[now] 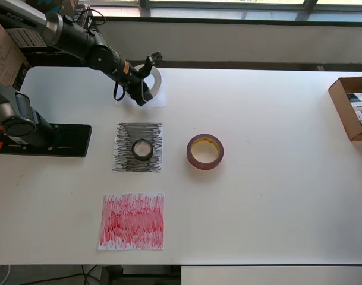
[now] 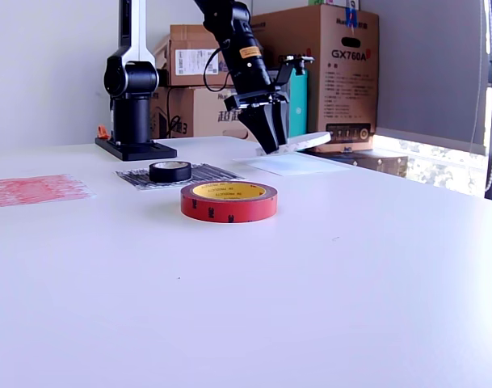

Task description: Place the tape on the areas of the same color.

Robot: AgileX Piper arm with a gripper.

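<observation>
Tape first: your white roll [image 1: 155, 82] is in the gripper [image 2: 271, 137], held tilted just above the plain white sheet [image 1: 157, 98] at the far end of the row — not yet lying flat on it, going by the exterior view. The jaws are clamped on the roll's rim, one finger inside the ring and one outside, as far as the overhead view lets you tell.

The small black roll [image 1: 142, 149] already sits in the middle of the black-scribbled sheet [image 1: 138, 147], so that pairing looks done. The dark red roll [image 1: 205, 151], with its yellowish core, lies flat on the bare table [image 1: 276, 196], just beside the black sheet on the overhead view's right, and well apart from the red-scribbled sheet [image 1: 132, 221], which has nothing on it. By my reading you are one placement in, a second nearly finished, and the red one entirely left.

Writing, working outward: the red roll's yellow liner carries small print, too fine to read. Behind the arm, a large cardboard box [image 2: 326, 56] reads "GX760A" (a smaller line beside it is cut off). Another box [image 2: 193, 61] wears a white label — illegible. An open carton [image 1: 352, 107] sits at the overhead view's right edge.
</observation>
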